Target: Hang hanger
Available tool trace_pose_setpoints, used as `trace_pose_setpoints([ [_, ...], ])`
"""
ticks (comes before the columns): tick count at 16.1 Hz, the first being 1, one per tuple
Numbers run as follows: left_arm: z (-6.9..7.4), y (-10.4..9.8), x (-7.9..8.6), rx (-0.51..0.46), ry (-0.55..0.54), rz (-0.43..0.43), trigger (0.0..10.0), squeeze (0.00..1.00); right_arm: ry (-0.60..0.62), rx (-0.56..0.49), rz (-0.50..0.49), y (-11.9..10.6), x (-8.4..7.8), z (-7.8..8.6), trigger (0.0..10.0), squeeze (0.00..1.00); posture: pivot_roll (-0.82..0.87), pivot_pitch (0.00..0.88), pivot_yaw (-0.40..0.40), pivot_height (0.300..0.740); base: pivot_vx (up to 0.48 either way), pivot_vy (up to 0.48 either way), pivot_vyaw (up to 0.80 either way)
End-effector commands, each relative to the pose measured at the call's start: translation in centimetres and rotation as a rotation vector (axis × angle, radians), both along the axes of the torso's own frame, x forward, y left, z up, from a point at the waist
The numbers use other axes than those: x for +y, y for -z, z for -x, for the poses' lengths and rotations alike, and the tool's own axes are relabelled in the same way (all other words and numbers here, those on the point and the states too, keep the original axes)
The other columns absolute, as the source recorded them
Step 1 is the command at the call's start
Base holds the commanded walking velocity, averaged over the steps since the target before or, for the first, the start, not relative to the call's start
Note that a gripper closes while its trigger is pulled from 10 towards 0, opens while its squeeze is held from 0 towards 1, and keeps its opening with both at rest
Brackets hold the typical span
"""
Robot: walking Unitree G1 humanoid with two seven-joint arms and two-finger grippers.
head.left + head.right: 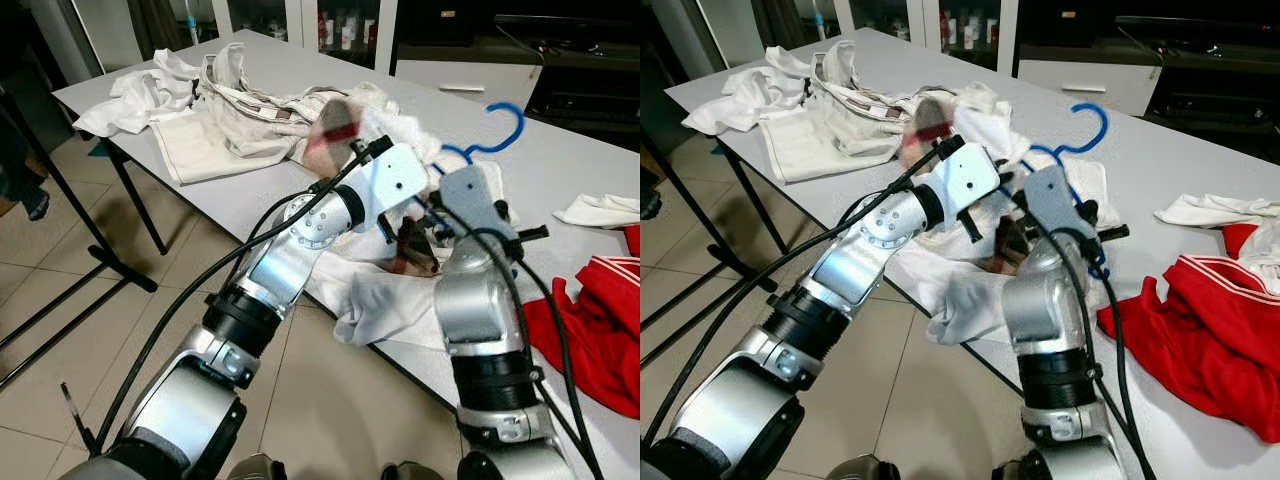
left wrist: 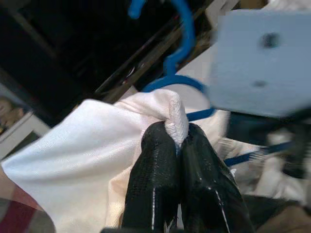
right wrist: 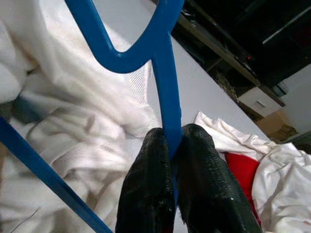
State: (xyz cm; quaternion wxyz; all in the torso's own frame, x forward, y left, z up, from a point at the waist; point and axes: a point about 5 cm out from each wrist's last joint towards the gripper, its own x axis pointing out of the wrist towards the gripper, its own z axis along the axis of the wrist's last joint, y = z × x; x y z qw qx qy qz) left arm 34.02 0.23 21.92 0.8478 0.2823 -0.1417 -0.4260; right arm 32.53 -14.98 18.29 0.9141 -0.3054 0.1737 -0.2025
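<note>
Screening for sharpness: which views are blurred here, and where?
Left eye view: a reddish motion smear above the left gripper's wrist; the grey table is sharp. Left wrist view: the blue plastic hanger is soft. Right wrist view: fingertips crisp, background soft.

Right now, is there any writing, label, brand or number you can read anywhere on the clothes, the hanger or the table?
No readable text anywhere.
Blue hanger: bare plastic, no marking seen.
White garment pinched in the left hand: no tag showing.
Red garment: white stripes, no lettering.
Bottles on the cabinet shelf behind the table: labels too small and blurred to read.
</note>
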Motion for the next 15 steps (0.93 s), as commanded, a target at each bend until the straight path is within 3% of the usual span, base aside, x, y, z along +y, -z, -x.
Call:
trace_pose_setpoints([
  [1,0.5,0.0,-0.3,-0.010,0.046,-0.008,6.4,0.00,-0.001,-0.038,0.002,-0.8,0.0,-0.3,10.0,0.00,-0.05,0.000,0.048,0.723,0.000,0.000,0.00],
  [2,0.7,0.2,-0.2,-0.013,0.052,-0.014,9.6,0.00,0.001,-0.057,0.000,-1.1,-0.1,-0.5,10.0,0.00,-0.05,0.000,0.046,0.723,0.000,0.000,0.00],
  [5,0.1,-0.2,0.9,-0.027,-0.001,0.009,10.0,0.00,-0.002,-0.083,0.029,-1.3,-0.3,-0.6,10.0,0.00,-0.05,0.000,0.039,0.723,0.000,0.000,0.00],
  [6,-0.2,-0.5,1.5,-0.048,-0.031,0.028,10.0,1.00,0.000,-0.081,0.024,-1.0,-0.4,-0.5,10.0,0.00,-0.04,0.000,0.037,0.723,0.000,0.000,0.00],
  [9,-0.4,-1.2,2.4,-0.113,-0.046,0.031,10.0,1.00,0.005,-0.064,0.002,0.3,-0.5,-0.4,10.0,0.00,-0.04,0.000,0.037,0.723,0.000,0.000,0.00],
  [10,-0.5,-1.4,2.4,-0.127,-0.048,0.034,10.0,0.00,0.007,-0.066,0.000,0.5,-0.5,-0.4,10.0,0.00,-0.04,0.000,0.037,0.723,0.000,0.000,0.00],
  [13,-0.3,-3.1,2.8,-0.212,-0.018,0.076,10.0,0.00,0.006,-0.072,-0.014,1.0,-0.4,-0.5,10.0,0.00,-0.04,0.000,0.044,0.723,0.000,0.000,0.00],
  [15,-0.9,-3.9,3.9,-0.207,-0.023,0.049,10.0,0.00,-0.036,-0.138,0.078,0.5,-0.2,-0.7,10.0,0.00,-0.04,0.000,0.045,0.723,0.000,0.000,0.00],
])
